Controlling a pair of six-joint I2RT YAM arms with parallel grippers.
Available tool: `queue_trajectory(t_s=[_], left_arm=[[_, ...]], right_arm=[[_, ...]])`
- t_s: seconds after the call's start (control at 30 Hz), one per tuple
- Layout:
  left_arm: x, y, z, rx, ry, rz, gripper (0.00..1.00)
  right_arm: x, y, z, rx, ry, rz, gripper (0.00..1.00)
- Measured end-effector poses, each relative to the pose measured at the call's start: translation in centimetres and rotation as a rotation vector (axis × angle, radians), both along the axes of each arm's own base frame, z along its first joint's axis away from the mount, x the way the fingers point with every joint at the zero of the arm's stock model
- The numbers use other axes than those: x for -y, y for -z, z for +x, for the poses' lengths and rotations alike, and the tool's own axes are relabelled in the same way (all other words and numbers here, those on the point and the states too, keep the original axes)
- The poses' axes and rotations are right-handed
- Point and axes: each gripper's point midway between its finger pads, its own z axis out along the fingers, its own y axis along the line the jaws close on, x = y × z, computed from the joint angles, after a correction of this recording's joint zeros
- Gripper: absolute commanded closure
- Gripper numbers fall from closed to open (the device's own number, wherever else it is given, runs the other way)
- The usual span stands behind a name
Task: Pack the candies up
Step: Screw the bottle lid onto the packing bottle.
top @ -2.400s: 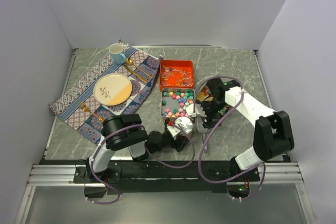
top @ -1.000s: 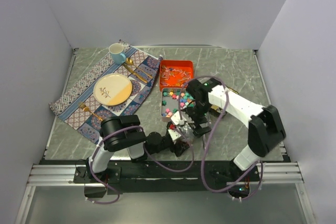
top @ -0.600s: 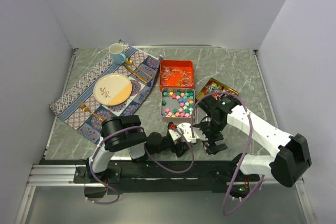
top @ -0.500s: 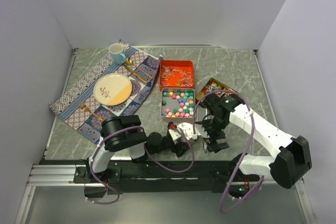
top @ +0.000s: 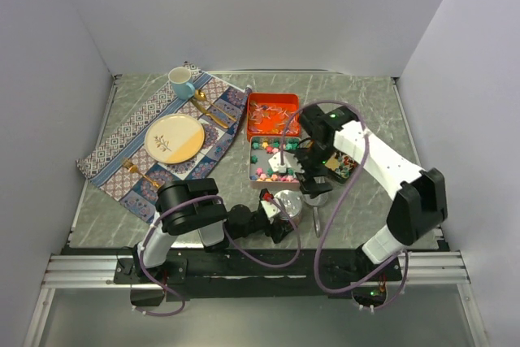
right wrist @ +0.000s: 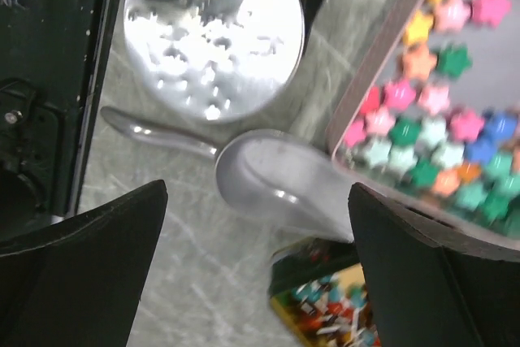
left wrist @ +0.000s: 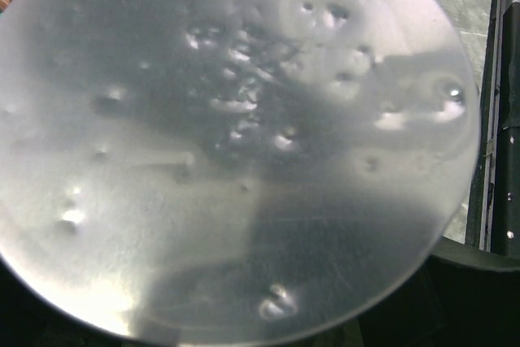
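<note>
Pastel star candies (top: 272, 156) fill a silver rectangular tin (top: 250, 166); they also show at the right of the right wrist view (right wrist: 439, 127). Thin wrapped candies (top: 272, 115) lie in an orange tin behind it. My right gripper (top: 313, 176) hangs open and empty (right wrist: 258, 201) above the silver scoop (right wrist: 276, 180), which lies on the table (top: 316, 203) by the tin's right near corner. My left gripper (top: 272, 215) holds a round silver container (top: 288, 200), whose dimpled face fills the left wrist view (left wrist: 236, 144) and hides the fingers.
A yellow patterned tin (top: 341, 168) lies right of the scoop, partly under my right arm, and shows in the right wrist view (right wrist: 349, 314). A patterned placemat (top: 122, 148) at the left carries a plate (top: 174, 137), a blue mug (top: 180, 81) and gold cutlery (top: 210, 111).
My right arm has risen a little and shifted slightly over the scoop, and is still moving. The left gripper and its round container have stayed put.
</note>
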Motion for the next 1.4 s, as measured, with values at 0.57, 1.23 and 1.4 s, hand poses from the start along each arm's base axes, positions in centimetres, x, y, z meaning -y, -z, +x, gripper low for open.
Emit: queue_trajectory(t_s=[0.57, 1.23, 1.4], left_arm=[[0.0, 0.0, 0.1, 0.004, -0.004, 0.001, 0.99], [0.1, 0.1, 0.2, 0.012, -0.007, 0.003, 0.99], [0.6, 0.1, -0.6, 0.012, 0.030, 0.003, 0.99]], right_arm=[[-3.6, 2.3, -2.8, -0.029, -0.258, -0.043, 0.00], [-3.0, 3.9, -4.0, -0.023, -0.190, -0.061, 0.00], [-2.0, 4.1, -5.1, 0.019, -0.154, -0.034, 0.00]])
